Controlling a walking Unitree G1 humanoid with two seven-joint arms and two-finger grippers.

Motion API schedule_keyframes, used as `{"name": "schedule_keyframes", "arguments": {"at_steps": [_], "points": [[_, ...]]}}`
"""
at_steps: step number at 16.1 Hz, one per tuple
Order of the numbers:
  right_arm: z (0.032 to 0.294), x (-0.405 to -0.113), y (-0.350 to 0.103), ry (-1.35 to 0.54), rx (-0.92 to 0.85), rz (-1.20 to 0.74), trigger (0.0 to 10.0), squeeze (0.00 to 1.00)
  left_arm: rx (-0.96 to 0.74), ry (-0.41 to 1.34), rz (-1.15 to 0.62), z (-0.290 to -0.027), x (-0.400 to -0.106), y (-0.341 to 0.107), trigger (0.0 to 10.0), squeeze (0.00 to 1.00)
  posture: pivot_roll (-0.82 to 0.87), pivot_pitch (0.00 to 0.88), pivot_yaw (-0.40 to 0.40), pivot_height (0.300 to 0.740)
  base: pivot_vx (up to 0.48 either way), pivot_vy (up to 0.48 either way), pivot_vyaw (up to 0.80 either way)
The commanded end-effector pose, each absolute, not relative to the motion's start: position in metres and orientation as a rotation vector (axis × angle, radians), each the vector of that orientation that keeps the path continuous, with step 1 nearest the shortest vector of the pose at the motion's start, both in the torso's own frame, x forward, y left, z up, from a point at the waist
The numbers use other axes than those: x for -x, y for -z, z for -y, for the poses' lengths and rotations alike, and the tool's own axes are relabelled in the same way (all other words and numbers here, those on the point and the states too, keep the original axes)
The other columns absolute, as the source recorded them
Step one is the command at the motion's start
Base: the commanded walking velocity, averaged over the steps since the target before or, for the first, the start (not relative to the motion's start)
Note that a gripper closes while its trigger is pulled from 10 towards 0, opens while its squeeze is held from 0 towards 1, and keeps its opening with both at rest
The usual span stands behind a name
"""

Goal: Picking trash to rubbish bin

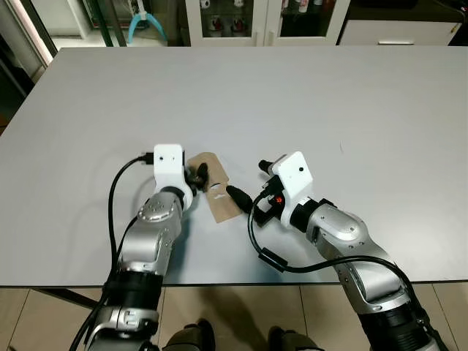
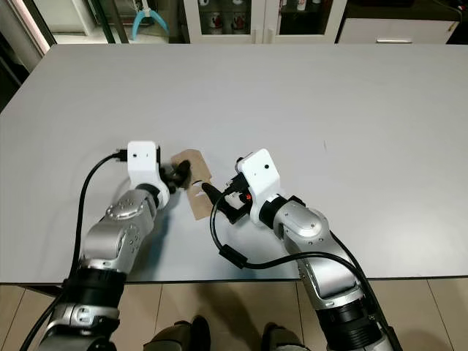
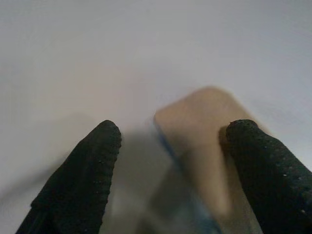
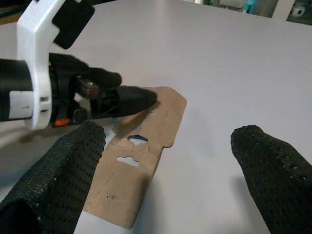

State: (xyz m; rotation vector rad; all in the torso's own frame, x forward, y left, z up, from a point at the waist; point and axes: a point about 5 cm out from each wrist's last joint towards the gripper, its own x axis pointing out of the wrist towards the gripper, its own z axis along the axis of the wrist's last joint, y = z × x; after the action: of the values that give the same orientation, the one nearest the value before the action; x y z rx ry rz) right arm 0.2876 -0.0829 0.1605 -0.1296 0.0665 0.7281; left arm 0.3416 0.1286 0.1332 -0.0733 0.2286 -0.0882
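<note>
one flat brown cardboard piece [image 1: 216, 189], with a hang-slot cut-out and no readable writing, is seen lying on the smooth grey table [image 1: 329, 102] between the left end effector [image 1: 199, 176] and the right end effector [image 1: 241, 196], both spread open.

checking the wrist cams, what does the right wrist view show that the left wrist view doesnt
Right wrist view: the whole cardboard lying flat with its hang-hole cutouts, the left gripper on its far edge, and the right gripper open, one finger either side of the cardboard's near end.

Left wrist view: a blurred close-up of the cardboard's rounded end between the open left fingers, one finger right beside it.

Both: the cardboard and the grey table.
</note>
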Motion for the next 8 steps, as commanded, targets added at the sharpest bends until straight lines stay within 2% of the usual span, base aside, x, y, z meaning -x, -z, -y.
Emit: {"name": "schedule_keyframes", "arguments": {"at_steps": [1,5,6,8], "points": [[0.082,-0.287,-0.161,-0.727,0.133,-0.06,10.0,0.92,0.068,0.101,-0.228,-0.127,-0.343,-0.134,10.0,1.0,-0.17,0.159,0.049,0.74,0.0,0.0,0.0],[0.082,-0.287,-0.16,-0.722,0.131,-0.06,10.0,0.92,0.047,0.129,-0.216,-0.121,-0.349,-0.138,10.0,1.0,-0.18,0.159,0.054,0.74,0.0,0.0,0.0],[0.082,-0.287,-0.16,-0.721,0.129,-0.06,10.0,0.91,0.044,0.138,-0.208,-0.118,-0.351,-0.14,10.0,0.0,-0.18,0.159,0.054,0.74,0.0,0.0,0.0],[0.082,-0.287,-0.16,-0.72,0.129,-0.06,10.0,0.91,0.048,0.143,-0.211,-0.116,-0.353,-0.139,10.0,0.0,-0.18,0.159,0.054,0.74,0.0,0.0,0.0]]}}
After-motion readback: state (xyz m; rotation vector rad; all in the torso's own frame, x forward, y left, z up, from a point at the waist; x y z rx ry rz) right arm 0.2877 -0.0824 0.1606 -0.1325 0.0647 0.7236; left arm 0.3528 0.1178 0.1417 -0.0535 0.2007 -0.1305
